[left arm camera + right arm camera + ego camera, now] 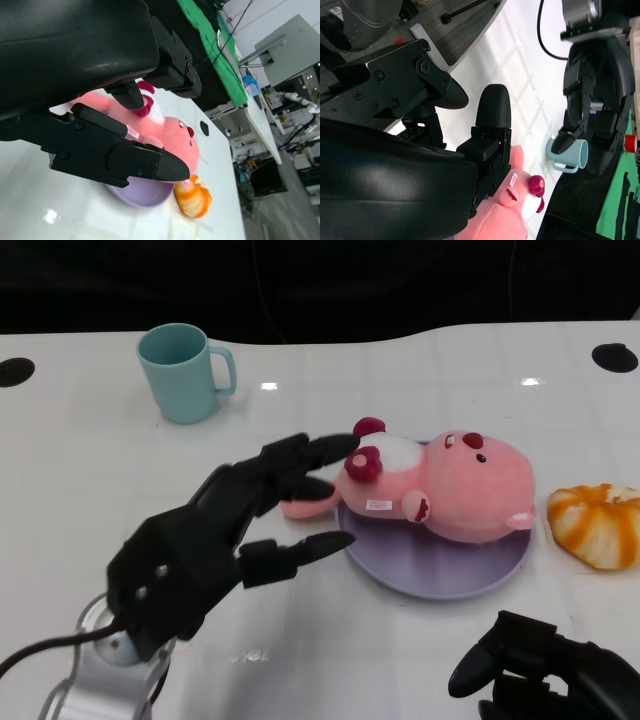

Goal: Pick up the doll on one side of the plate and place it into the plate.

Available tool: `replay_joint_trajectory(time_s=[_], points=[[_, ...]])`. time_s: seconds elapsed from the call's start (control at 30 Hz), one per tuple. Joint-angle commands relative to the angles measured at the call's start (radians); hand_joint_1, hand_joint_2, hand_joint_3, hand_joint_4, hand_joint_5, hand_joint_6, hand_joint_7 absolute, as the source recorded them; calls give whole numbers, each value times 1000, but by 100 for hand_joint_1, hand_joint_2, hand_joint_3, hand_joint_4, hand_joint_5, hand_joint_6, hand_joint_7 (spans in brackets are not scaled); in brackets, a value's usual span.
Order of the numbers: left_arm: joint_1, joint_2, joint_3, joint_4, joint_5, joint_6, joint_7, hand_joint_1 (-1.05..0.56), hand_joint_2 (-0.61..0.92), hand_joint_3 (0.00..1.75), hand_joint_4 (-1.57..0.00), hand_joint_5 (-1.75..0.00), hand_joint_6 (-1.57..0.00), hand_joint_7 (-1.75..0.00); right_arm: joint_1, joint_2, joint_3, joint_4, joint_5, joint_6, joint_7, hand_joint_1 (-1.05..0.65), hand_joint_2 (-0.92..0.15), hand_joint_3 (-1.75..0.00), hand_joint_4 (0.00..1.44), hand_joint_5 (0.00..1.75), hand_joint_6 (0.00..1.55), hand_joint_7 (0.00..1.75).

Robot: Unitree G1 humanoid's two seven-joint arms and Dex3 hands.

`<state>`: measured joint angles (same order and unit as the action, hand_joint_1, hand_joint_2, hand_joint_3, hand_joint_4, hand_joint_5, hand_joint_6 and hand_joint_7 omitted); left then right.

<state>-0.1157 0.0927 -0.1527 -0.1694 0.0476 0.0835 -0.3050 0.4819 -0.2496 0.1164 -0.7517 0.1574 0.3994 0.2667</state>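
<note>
The left hand (pixel 235 530), fingers spread and holding nothing, hovered beside the pink doll (pixel 440 483) lying on the purple plate (pixel 440 565).

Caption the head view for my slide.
Left hand open beside pink plush doll lying on purple plate.

doll (pixel 455 492): pink plush animal with a white belly, dark red feet and paw pads, small dark eyes and a white tag at its side
doll pose: lying on its side, head toward the robot's right, feet and tail end toward the left
doll place: on the plate, its body across the far half, one pink limb reaching out past the left rim
plate (pixel 440 565): round, flat, lavender, sitting level on the white table, its near part bare
</note>
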Motion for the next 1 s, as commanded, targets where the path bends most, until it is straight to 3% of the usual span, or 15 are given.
replay_joint_trajectory(time_s=[0.03,0.17,0.23,0.27,0.37,0.5,0.57,0.67,0.8,1.0], points=[[72,-6,23,-107,-48,67,18,-46,92,19,-28,-108,-57,-32,5,-9,-3,1,2,-6,2,-11,-64,-107,65,175,50,139],[152,-25,38,-203,-102,114,31,-35,92,19,-43,-110,-64,-39,3,-8,-2,7,-3,-13,2,-12,-64,-107,65,175,50,139],[182,-29,40,-227,-117,116,33,-28,90,25,-56,-111,-68,-52,0,-8,-2,11,-3,-12,2,-11,-64,-107,65,175,50,139],[195,-31,42,-237,-127,121,32,-26,84,36,-60,-111,-68,-60,-2,-8,-2,12,-1,-9,3,-11,-64,-107,65,175,50,139],[264,-51,38,-291,-171,170,45,-16,58,92,-76,-118,-78,-81,-9,-7,-3,17,0,-7,3,-11,-64,-107,65,175,50,139],[350,-69,24,-342,-192,191,75,-8,45,128,-87,-130,-87,-99,-14,-4,0,21,-3,-11,-1,-12,-64,-107,66,175,51,139],[386,-78,30,-376,-228,234,84,-6,42,144,-88,-144,-87,-114,-15,-1,0,20,-2,-11,-3,-12,-63,-107,66,175,51,140],[424,-80,52,-437,-316,338,91,-8,42,147,-93,-156,-91,-126,-15,0,2,14,-2,-5,-6,-11,-63,-108,66,175,51,140],[474,-61,54,-496,-316,369,113,-7,37,154,-98,-172,-88,-155,-14,-1,4,10,-7,-9,-8,-10,-63,-109,66,175,51,140],[527,-54,54,-501,-319,349,120,-9,37,149,-95,-175,-83,-166,-19,-3,-4,13,-1,-6,-4,-10,-63,-109,66,175,51,140]])
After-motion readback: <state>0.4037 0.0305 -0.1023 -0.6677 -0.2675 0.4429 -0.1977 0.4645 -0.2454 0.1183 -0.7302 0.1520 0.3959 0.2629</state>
